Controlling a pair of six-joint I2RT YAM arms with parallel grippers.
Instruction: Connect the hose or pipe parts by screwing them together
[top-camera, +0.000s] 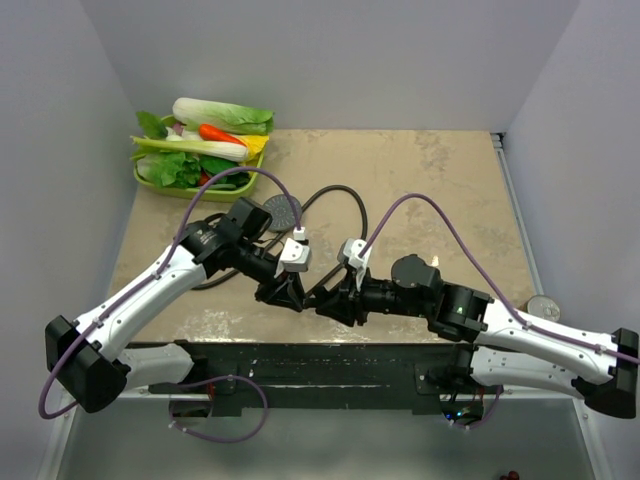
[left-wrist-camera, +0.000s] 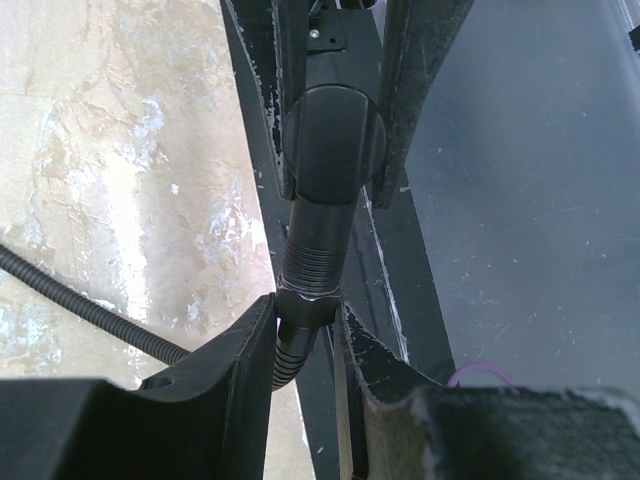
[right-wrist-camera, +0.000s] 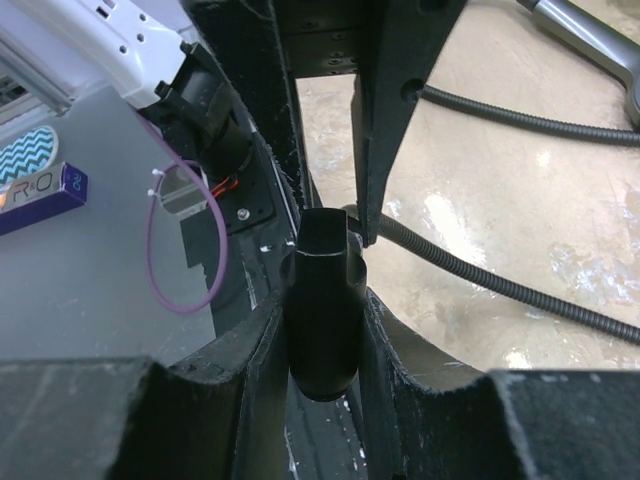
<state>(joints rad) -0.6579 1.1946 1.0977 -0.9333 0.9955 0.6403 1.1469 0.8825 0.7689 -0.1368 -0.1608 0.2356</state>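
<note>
A: Seen from above, are the jaws of either arm visibly closed?
B: From above that cannot be told. The left gripper (top-camera: 290, 292) and right gripper (top-camera: 338, 300) meet tip to tip over the near edge of the table (top-camera: 450, 200), and whatever is between them is hidden. The shower head (top-camera: 283, 213) lies apart, face up behind the left wrist. The hose (top-camera: 335, 190) loops across the table beyond both arms.

A: And the left wrist camera?
B: There the left gripper (left-wrist-camera: 305, 325) has its jaws clamped on the hose's end, just below a ribbed sleeve (left-wrist-camera: 312, 250). Directly opposite, the right gripper (left-wrist-camera: 335, 190) has its jaws closed on a smooth dark end fitting (left-wrist-camera: 330, 140). Fitting, sleeve and hose end run in one straight line between the two pairs of jaws. Another stretch of hose (left-wrist-camera: 90, 305) lies on the table to the left.

A: The right wrist camera?
B: The right gripper (right-wrist-camera: 322, 320) pinches the end fitting (right-wrist-camera: 325, 290) upright between its fingers. The left gripper (right-wrist-camera: 335, 215) stands just beyond the fitting's tip. The hose (right-wrist-camera: 500, 285) trails away right, and the shower head (right-wrist-camera: 590, 30) handle shows at the far corner, well clear of the jaws.
</note>
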